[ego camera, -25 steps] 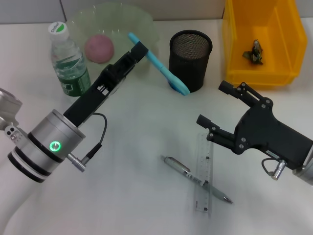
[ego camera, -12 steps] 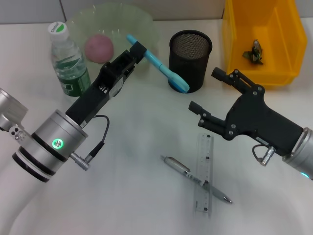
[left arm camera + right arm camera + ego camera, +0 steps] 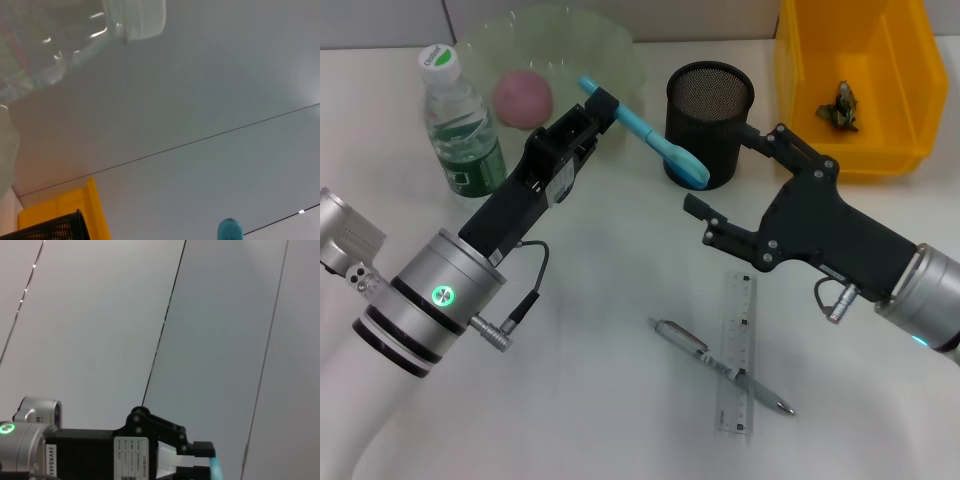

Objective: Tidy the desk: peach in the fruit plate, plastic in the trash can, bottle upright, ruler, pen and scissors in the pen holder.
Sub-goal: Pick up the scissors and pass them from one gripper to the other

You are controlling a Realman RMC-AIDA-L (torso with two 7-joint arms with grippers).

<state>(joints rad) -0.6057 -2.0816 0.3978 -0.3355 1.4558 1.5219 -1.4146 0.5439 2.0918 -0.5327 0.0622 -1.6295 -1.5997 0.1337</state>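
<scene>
The left tool (image 3: 592,112) was clamped on the scissors (image 3: 645,132), held slanting just beside the holder (image 3: 710,124), while the right tool (image 3: 725,190), jaws apart, hovered near; next, I judged, the right tool needed to close on the scissors.

The left gripper (image 3: 603,107) sits in the upper middle of the frame, clamped on the blue-handled scissors (image 3: 645,134), whose far end is in the air in front of the black mesh pen holder (image 3: 709,122). Upper left, the water bottle (image 3: 460,125) stands upright beside the green fruit plate (image 3: 618,45), and the pink peach (image 3: 523,98) lies in it. The right gripper (image 3: 724,175) hovers mid-right with its fingers spread — just beside the holder. Lower centre, the silver pen (image 3: 692,348) lies across the clear ruler (image 3: 736,372). Upper right, the yellow bin (image 3: 798,90) holds crumpled plastic (image 3: 841,106).
</scene>
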